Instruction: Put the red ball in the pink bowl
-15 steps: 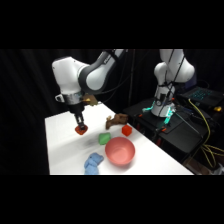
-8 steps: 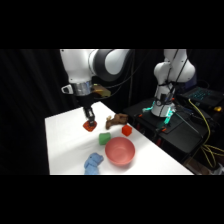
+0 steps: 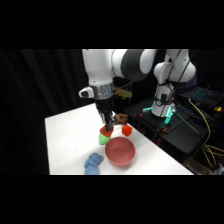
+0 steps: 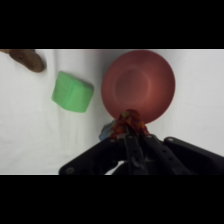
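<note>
The red ball point(image 4: 128, 121) is small and red-orange, and my gripper point(image 4: 129, 128) is shut on it. In the side view the gripper point(image 3: 106, 128) hangs with the ball point(image 3: 105, 131) just above the green block point(image 3: 104, 139), up and left of the pink bowl point(image 3: 120, 151). Seen from the wrist, the ball sits over the near rim of the pink bowl point(image 4: 139, 84), whose inside holds nothing. The green block point(image 4: 73, 91) lies to the bowl's left.
An angular red block point(image 3: 127, 131) lies behind the bowl and a brown object point(image 3: 120, 118) beyond it, also seen as a brown object point(image 4: 26, 58) at the wrist view's top left. A blue object point(image 3: 93, 163) lies left of the bowl near the table's front edge.
The arm has carried the ball from the left of the table rightwards toward the bowl, and the ball now hangs above the green block beside the bowl.
</note>
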Robot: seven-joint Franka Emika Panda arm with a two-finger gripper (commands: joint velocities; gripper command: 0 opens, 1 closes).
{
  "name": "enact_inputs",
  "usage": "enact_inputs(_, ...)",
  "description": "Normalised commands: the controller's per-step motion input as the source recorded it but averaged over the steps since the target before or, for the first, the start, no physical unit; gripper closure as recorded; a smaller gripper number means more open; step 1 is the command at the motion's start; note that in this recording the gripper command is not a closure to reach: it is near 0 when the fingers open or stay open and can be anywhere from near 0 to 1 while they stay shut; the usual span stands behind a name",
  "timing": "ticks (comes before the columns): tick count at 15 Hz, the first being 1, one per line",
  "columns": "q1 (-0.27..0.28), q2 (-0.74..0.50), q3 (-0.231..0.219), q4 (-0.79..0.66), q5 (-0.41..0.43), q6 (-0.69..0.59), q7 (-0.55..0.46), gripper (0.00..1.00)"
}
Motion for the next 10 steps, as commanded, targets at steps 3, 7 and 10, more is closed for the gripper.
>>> enact_inputs(3, 0.053, -0.19, 0.07, -0.39, 0.056, 0.42, -0.15, 0.18)
enact_inputs(7, 0.035, -0.1, 0.051, -0.31, 0.047, 0.31, -0.18, 0.18)
enact_inputs(10, 0.02, -0.05, 0.035, -0.19, 0.013, 0.24, -0.22, 0.18)
